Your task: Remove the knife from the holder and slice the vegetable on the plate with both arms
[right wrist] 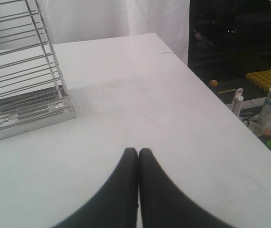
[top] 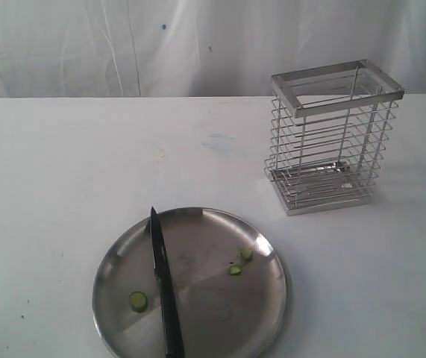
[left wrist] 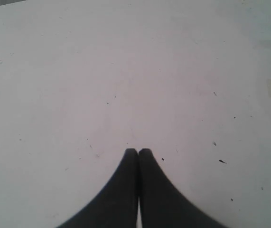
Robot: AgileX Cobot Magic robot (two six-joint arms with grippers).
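On the left, a broad stretch of bare white table (top: 48, 164) is seen, open from the near edge back to the white cloth (top: 123, 45) hung behind it. In the left wrist view the left gripper (left wrist: 138, 151) is held above this bare surface with its jaws pressed together and nothing between them. Toward the near edge, left of the middle, the round steel plate (top: 276, 291) is set, its near rim cut off by the bottom of the exterior view. On the plate's left part one round green slice (top: 138, 300) with a pale centre is laid, just beside the knife (top: 162, 280). The knife is seen as a slim dark blade narrowing to a point, joined to a black handle. It is laid flat across the plate, its long axis running near to far and leaning slightly left; the tip is pointed away at the far rim and the handle is turned toward the near edge. To its right, two smaller green pieces (top: 240, 261) are placed close together, well apart from the blade. Further right and back, the wire holder (top: 332, 134) is stood upright, with open table all around it. In the right wrist view the right gripper (right wrist: 138, 150) is held over bare table near the holder's base, jaws shut tight on nothing, with the table's side edge (right wrist: 211, 109) close by.
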